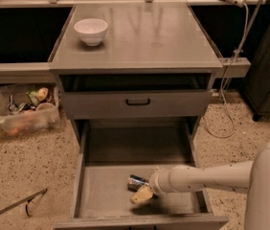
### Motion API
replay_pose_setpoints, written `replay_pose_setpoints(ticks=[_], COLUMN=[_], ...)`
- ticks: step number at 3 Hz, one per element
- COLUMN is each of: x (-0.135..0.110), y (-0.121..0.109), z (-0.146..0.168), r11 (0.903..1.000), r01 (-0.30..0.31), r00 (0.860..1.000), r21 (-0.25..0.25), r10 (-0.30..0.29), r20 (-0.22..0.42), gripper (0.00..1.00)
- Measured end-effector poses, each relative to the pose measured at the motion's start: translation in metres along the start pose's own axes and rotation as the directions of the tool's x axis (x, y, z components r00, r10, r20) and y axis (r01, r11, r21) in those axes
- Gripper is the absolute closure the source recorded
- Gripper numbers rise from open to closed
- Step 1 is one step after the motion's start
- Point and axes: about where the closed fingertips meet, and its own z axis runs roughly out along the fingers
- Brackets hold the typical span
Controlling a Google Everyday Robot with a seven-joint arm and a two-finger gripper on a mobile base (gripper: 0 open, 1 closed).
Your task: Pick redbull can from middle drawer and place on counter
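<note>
The redbull can (137, 181) lies on its side on the floor of the open middle drawer (104, 193), near the middle front. My gripper (142, 194) reaches into the drawer from the right on a white arm (207, 177). Its yellowish tip sits right at the can, just in front of and below it, touching or nearly touching it. The counter (144, 37) is the grey cabinet top above, with a white bowl (91, 30) at its back left.
A closed drawer front with a black handle (138, 101) sits above the open drawer. A clear plastic bin of clutter (22, 110) stands on the floor at the left. A cable (230, 99) hangs at the right. A thin dark rod (11, 206) lies on the floor.
</note>
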Motion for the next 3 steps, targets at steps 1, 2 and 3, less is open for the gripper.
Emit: replay_pose_setpoints(ticks=[1, 2, 3], x=[0.0012, 0.0012, 0.0012], y=[-0.0004, -0.0003, -0.0003], z=[-0.0010, -0.0009, -0.0009], r11=[1.0000, 1.0000, 1.0000], r01=[-0.003, -0.003, -0.003], r00=[1.000, 1.000, 1.000], r21=[0.000, 0.000, 0.000], r10=[0.003, 0.003, 0.003], r20=[0.000, 0.000, 0.000], gripper=[0.19, 0.42, 0.65])
